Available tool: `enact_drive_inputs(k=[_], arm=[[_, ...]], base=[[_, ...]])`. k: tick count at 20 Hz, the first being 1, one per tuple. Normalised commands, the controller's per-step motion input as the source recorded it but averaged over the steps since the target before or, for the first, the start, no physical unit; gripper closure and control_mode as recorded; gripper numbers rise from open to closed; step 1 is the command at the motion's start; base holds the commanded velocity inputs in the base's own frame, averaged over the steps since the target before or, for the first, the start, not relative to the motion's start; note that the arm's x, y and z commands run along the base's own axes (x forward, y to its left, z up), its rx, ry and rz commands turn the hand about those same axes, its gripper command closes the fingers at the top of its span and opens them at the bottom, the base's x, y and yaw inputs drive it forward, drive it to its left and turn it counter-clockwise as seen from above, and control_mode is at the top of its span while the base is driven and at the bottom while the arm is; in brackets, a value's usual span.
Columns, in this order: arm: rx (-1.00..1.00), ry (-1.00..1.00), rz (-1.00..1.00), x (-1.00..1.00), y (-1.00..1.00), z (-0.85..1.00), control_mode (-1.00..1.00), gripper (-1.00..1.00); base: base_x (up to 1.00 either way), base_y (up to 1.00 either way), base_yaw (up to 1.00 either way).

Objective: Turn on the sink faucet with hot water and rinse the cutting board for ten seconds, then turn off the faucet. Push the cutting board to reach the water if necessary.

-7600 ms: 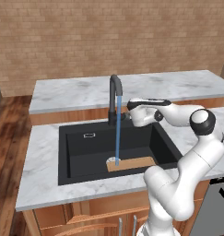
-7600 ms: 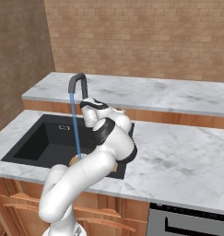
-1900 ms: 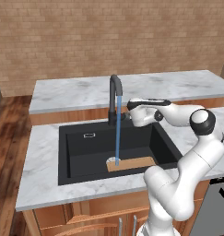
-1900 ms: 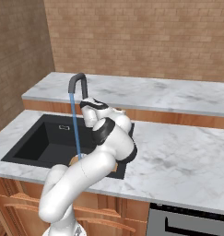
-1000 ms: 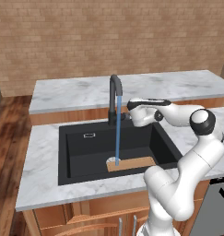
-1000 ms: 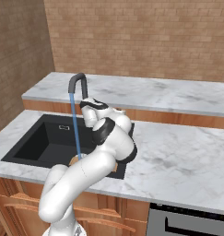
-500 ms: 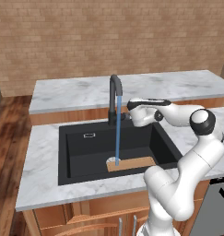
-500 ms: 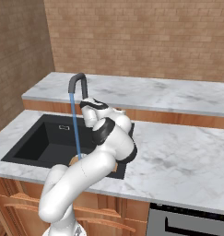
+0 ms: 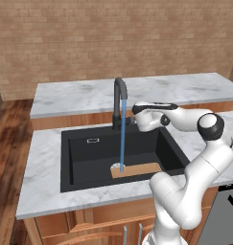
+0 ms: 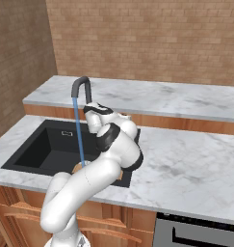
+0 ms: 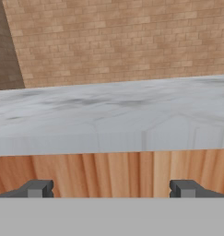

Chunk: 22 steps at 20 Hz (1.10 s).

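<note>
The tall dark grey gooseneck faucet (image 9: 119, 103) stands behind the large rectangular matte black sink (image 9: 84, 160) and runs: a thin, straight, bright blue stream of water (image 9: 122, 139) drops from the spout onto the left end of the flat light tan wooden cutting board (image 9: 136, 169). The board lies on the basin floor against the front wall, right of centre, its left end just beside the round pale drain (image 9: 115, 166). A small metal overflow plate (image 9: 93, 140) sits on the back wall. Apart from the board and the falling water, the basin appears to hold nothing.

The white arm's two-finger gripper (image 9: 133, 120) hangs just right of the faucet base, level with the side lever. In the hand view its two dark fingertips (image 11: 37, 188) stand wide apart with nothing between them, facing the wooden front and marble top of the raised back counter (image 11: 113, 120).

Risks, as judged: the stream strikes only one end of the board, so most of the surface may stay unrinsed unless the board is pushed left. Whether the lever is set to hot cannot be told. To shut off, the open fingers must meet the small lever squarely; a reach that slips past it or hits the spout column would leave the water running.
</note>
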Motion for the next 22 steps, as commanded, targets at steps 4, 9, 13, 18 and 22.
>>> enact_drive_inputs(k=[4, 9, 13, 18, 22], arm=[[0.0, 0.0, 0.0, 0.0, 0.0, 0.0, -1.0, -1.0], [0.0, 0.0, 0.0, 0.0, 0.0, 0.0, -1.0, -1.0], [0.0, 0.0, 0.0, 0.0, 0.0, 0.0, -1.0, -1.0], [0.0, 0.0, 0.0, 0.0, 0.0, 0.0, -1.0, -1.0], [0.0, 0.0, 0.0, 0.0, 0.0, 0.0, -1.0, -1.0]], base=[[0.0, 0.0, 0.0], [0.0, 0.0, 0.0], [0.0, 0.0, 0.0], [0.0, 0.0, 0.0], [0.0, 0.0, 0.0]])
